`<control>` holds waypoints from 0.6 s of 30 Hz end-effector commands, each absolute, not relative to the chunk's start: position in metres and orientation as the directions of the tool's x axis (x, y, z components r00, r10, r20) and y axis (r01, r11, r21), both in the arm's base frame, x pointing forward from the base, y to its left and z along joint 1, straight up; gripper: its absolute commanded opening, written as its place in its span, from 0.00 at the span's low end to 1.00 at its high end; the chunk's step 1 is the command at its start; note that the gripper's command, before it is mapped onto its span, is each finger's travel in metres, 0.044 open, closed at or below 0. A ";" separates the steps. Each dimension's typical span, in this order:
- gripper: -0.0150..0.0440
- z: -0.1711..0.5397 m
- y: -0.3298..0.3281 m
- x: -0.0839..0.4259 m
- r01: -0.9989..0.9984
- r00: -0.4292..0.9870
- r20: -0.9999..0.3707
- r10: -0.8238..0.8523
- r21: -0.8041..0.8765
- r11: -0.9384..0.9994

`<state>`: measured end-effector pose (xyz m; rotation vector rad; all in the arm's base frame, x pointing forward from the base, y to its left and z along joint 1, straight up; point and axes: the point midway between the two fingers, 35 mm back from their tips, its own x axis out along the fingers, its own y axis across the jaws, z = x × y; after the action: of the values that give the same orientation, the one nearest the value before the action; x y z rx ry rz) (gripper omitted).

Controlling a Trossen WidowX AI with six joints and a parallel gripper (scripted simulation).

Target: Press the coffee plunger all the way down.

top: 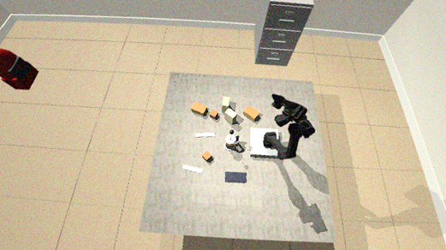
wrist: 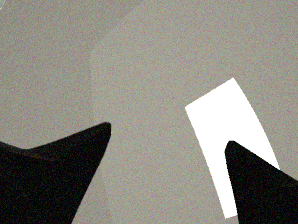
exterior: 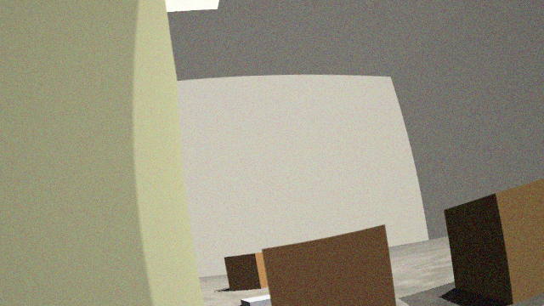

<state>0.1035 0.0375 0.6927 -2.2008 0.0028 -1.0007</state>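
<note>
Standing untouched: press (top: 233, 143), a small pale body with a dark knob above it, on the table (top: 216, 203).
Plunger: appears raised in the top view (too small to be sure), so I judge the pressing not begun.
Done: nothing of the task, as far as the views show.
Left: reach the press, bear straight down on the knob without shifting the body, then release.
Gripper (wrist: 166, 196): fingers spread wide, nothing between them; the wrist view shows only grey surface and a white patch (wrist: 222, 143) in the gap.
Press from gripper: well apart; the arm (top: 292, 126) is folded over its white base plate (top: 257, 142), and the press stands off to one side of it.
Near press: orange block (top: 207, 156), white strip (top: 204, 134), dark flat pad (top: 236, 177); further out, more orange and cream blocks.
Exterior view: filled by a cream block (exterior: 85, 153) and brown-orange blocks; press not seen.
Writing: none readable on any item, nor on the cabinet (top: 283, 26).
</note>
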 end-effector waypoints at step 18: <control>1.00 0.568 -0.081 0.156 0.483 0.873 0.328 -0.360 -0.681 0.551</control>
<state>0.1291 -0.0668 0.6103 -1.1334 -0.2027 -0.6330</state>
